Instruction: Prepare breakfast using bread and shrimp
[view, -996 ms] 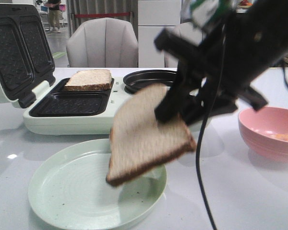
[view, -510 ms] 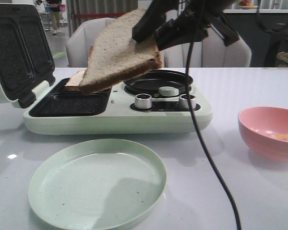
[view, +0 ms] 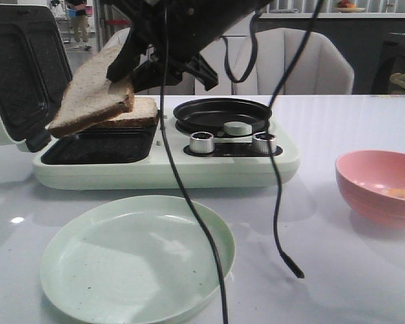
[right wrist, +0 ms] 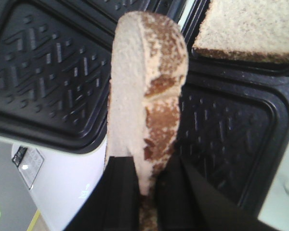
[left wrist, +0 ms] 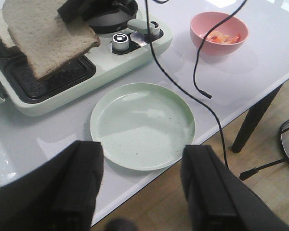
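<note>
My right gripper [view: 130, 73] is shut on one bread slice [view: 91, 98] and holds it tilted in the air above the sandwich maker's near-left waffle tray [view: 98, 146]. The right wrist view shows this slice edge-on [right wrist: 144, 106] pinched between the fingers [right wrist: 124, 192]. The second slice [view: 133, 111] lies flat in the rear-left tray, also in the right wrist view [right wrist: 253, 29]. The shrimp [left wrist: 224, 37] lie in a pink bowl [view: 378, 182] at the right. My left gripper [left wrist: 142, 187] is open and empty above the table's front edge, near a pale green plate [left wrist: 142, 125].
The pale green sandwich maker [view: 169, 162] has its dark lid [view: 20, 67] standing open at the left, a round black pan [view: 219, 115] and two knobs on its right half. The green plate [view: 138, 260] lies in front of it. A black cable [view: 277, 202] hangs from the right arm.
My right gripper has carried the bread slice up from the green plate and leftward, to above the sandwich maker's left trays. The plate now holds nothing.
</note>
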`<state>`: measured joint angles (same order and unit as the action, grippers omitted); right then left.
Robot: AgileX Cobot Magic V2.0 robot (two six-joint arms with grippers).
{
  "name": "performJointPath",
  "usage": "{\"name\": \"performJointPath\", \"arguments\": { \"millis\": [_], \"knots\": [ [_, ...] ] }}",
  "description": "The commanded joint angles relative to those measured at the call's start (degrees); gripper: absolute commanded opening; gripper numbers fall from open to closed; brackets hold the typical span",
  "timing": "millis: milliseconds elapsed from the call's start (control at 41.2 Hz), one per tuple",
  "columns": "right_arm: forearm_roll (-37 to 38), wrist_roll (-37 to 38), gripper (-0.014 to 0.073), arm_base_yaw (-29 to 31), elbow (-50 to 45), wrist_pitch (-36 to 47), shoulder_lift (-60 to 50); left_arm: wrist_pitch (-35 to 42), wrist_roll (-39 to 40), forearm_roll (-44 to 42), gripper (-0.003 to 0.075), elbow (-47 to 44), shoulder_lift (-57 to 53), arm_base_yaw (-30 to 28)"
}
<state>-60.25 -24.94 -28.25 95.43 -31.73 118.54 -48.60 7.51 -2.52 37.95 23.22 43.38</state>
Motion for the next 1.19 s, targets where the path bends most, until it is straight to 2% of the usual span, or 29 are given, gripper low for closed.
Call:
{"name": "performJointPath", "arguments": {
  "millis": [0, 73, 170, 243, 364, 534, 680, 826, 1020, 1166],
  "knots": [
    [-2.87, -0.74, 0.0104, -0.17, 5.09, 0.6, -0.05, 4.88, 0.17, 0.04, 0.0422, 1.47, 0.42, -0.11],
    [-2.87, -0.74, 0.0217, -0.17, 6.12, 0.55, 1.57, 4.88, 0.17, 0.04, 0.0422, 1.47, 0.42, -0.11],
    [-1.98, -0.74, 0.0451, 0.1, 6.18, 1.24, 2.31, 4.88, 0.17, 0.04, 0.0422, 1.47, 0.42, -0.11],
    [-0.53, -0.74, 0.0545, 0.56, 6.18, 1.11, 2.15, 4.88, 0.17, 0.04, 0.0422, 1.47, 0.42, -0.11],
    [1.78, -0.74, 0.0547, 2.1, 6.18, -0.64, 1.09, 4.88, 0.17, 0.04, 0.0422, 1.47, 0.42, -0.11],
    [9.97, 0.66, 0.0547, 3.29, 6.18, -5.38, -3.5, 4.69, 0.17, 0.04, 0.0422, 1.47, 0.42, -0.11],
    [23.42, 6.39, 0.0547, 2.82, 6.13, -8.21, -10.12, 4.69, 0.17, 0.04, 0.0422, 1.47, 0.42, -0.11],
    [39.48, 12.37, 0.0547, -0.51, 5.0, -11.98, -17.82, 4.69, 0.17, -0.09, 0.0422, 1.47, 0.42, -0.11],
    [55.67, 19.39, 0.0547, -7.02, -3.85, -13.64, -28.62, 4.69, 0.17, -0.09, 0.0422, 1.47, 0.42, -0.11],
    [59.47, 24.14, 0.0547, -9.04, -12.77, -13.67, -37.18, 4.94, 0.17, -0.09, 0.0422, 1.47, 0.42, -0.11]
  ]
}}
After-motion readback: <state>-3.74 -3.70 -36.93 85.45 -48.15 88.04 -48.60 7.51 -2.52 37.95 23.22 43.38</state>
